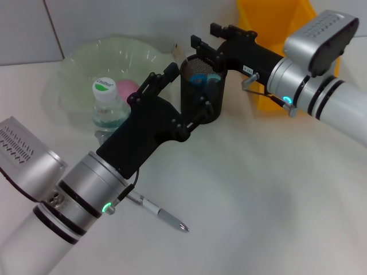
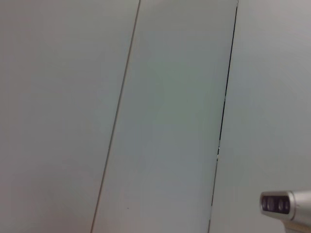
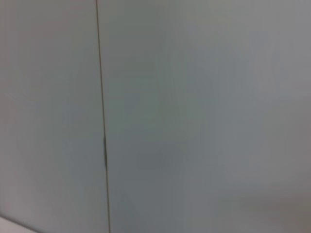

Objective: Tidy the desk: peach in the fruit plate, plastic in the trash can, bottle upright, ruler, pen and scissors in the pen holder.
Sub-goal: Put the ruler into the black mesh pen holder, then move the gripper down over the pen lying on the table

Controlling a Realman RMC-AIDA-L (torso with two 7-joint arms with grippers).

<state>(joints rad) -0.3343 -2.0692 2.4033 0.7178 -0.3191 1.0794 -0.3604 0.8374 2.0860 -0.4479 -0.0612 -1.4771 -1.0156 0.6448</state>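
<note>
In the head view the black mesh pen holder [image 1: 209,109] stands mid-table with blue scissors [image 1: 199,79] handles inside. My left gripper [image 1: 186,91] reaches in from the lower left and is open, its fingers spread at the holder's left side. Open too, my right gripper [image 1: 205,37] hovers over the holder's back rim. A silver pen [image 1: 163,215] lies on the table by my left forearm. The bottle [image 1: 107,106], green-capped, stands upright. Behind it the pink peach [image 1: 128,89] sits in the translucent fruit plate [image 1: 74,69]. The clear ruler sticks up out of the pen holder; no plastic trash shows.
The yellow trash can [image 1: 275,20] stands at the back right, behind my right arm. Both wrist views show only pale wall panels; a grey metal part [image 2: 285,205] pokes into the left wrist view. White tabletop [image 1: 258,195] stretches to the front right.
</note>
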